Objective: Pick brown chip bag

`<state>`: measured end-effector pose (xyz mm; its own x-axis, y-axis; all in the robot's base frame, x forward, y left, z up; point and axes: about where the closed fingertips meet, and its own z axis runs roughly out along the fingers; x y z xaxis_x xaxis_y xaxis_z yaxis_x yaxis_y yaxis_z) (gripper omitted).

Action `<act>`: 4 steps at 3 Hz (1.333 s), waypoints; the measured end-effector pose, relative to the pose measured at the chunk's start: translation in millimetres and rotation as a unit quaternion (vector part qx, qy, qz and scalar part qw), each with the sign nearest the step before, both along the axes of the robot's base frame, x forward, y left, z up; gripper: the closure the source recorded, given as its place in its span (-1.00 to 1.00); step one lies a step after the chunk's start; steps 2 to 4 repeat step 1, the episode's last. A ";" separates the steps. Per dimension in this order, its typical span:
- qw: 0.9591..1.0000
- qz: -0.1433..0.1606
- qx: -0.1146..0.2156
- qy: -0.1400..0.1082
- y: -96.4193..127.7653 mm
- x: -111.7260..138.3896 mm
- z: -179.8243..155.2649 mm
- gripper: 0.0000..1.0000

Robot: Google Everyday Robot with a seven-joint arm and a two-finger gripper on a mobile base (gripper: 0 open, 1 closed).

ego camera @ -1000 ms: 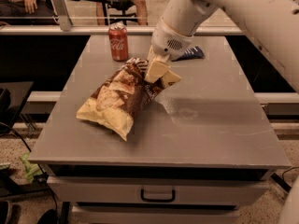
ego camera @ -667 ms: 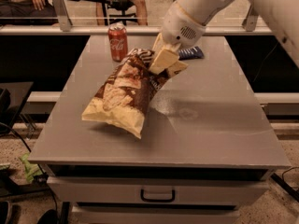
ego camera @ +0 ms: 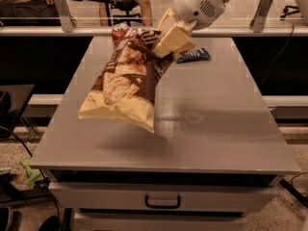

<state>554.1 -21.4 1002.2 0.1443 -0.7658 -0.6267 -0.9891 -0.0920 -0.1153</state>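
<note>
The brown chip bag (ego camera: 126, 81) hangs in the air above the grey table (ego camera: 207, 124), dark brown in the middle with a pale cream lower end, tilted down to the left. My gripper (ego camera: 166, 41) is shut on the bag's upper right end and holds it clear of the table; the bag's shadow lies on the table below it.
A small dark blue snack wrapper (ego camera: 194, 56) lies at the table's far right, just behind my gripper. A red soda can (ego camera: 117, 32) stands at the far side, mostly hidden behind the bag. A drawer with a handle (ego camera: 162, 202) is under the table's front edge.
My gripper has risen with the chip bag in it. The bag went from resting on the table to hanging free above it.
</note>
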 end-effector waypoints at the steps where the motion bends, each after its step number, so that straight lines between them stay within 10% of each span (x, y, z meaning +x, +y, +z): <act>1: 1.000 -0.001 0.009 -0.006 3.8 3.1 4.5 1.00; 4: 1.000 -0.001 0.009 -0.006 3.8 3.1 4.5 1.00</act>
